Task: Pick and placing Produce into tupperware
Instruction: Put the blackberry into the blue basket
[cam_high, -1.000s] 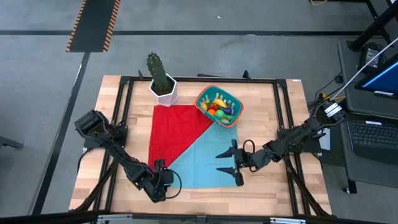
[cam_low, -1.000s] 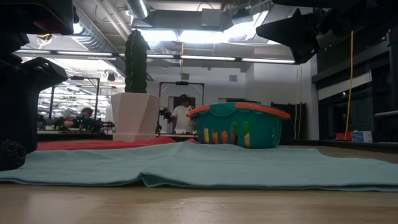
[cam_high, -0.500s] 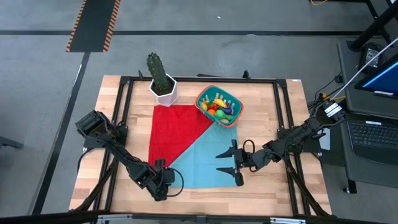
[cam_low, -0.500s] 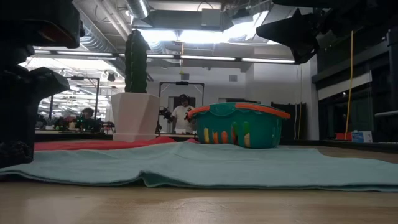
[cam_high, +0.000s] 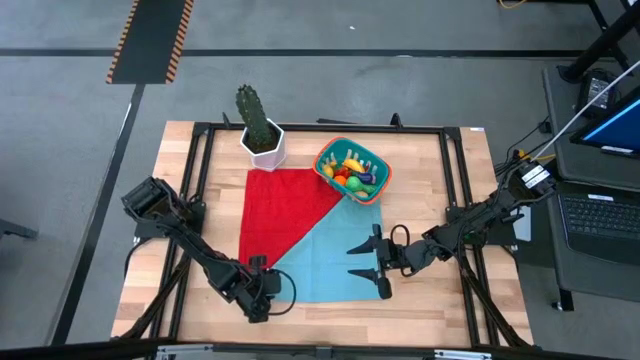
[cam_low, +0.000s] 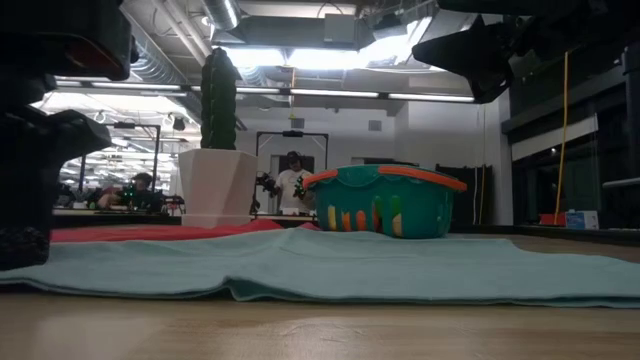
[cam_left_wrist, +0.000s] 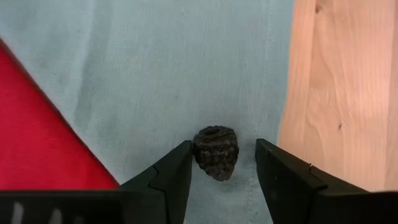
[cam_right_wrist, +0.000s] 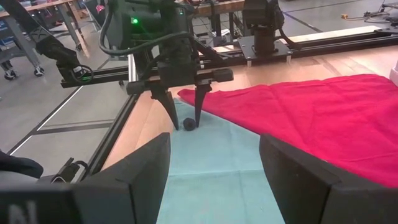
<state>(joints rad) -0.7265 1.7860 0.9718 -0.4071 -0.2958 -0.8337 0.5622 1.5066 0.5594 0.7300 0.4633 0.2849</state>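
Wooden table top (cam_high: 450, 170) framed by black rails, with a cloth laid across its middle that is half red (cam_high: 280, 205) and half pale blue (cam_high: 330, 255); beyond the far edge an open workshop shows in the low view. At the far side of the cloth stand a tall green cactus in a white hexagonal pot (cam_high: 260, 130) and, beside it, the teal ribbed plastic tub with an orange rim (cam_high: 352, 170), already holding a heap of small red, yellow, orange and green toy produce (cam_high: 353, 170).

One piece remains outside: a small dark, knobbly, berry-like toy (cam_left_wrist: 216, 152) lying on the blue cloth close to its near-left edge, well apart from the tub. Its surface is finely pebbled and there is a round hollow at one end; it looks rigid and light, likely easy to pinch across its width.

The left gripper (cam_left_wrist: 221, 168) is lowered over this berry with one finger on each side, jaws partly closed and bracketing it; a sliver of cloth shows on both sides, so no firm grip is evident yet. The placement suggests a straddle before closing, so that the fingers meet the berry squarely rather than push it along the cloth. The right wrist view shows the same pose from across the table, fingertips (cam_right_wrist: 198, 122) down at the cloth.

The right gripper (cam_high: 370, 262) waits over the near-right part of the blue cloth, jaws wide and empty, clear of the path to the tub
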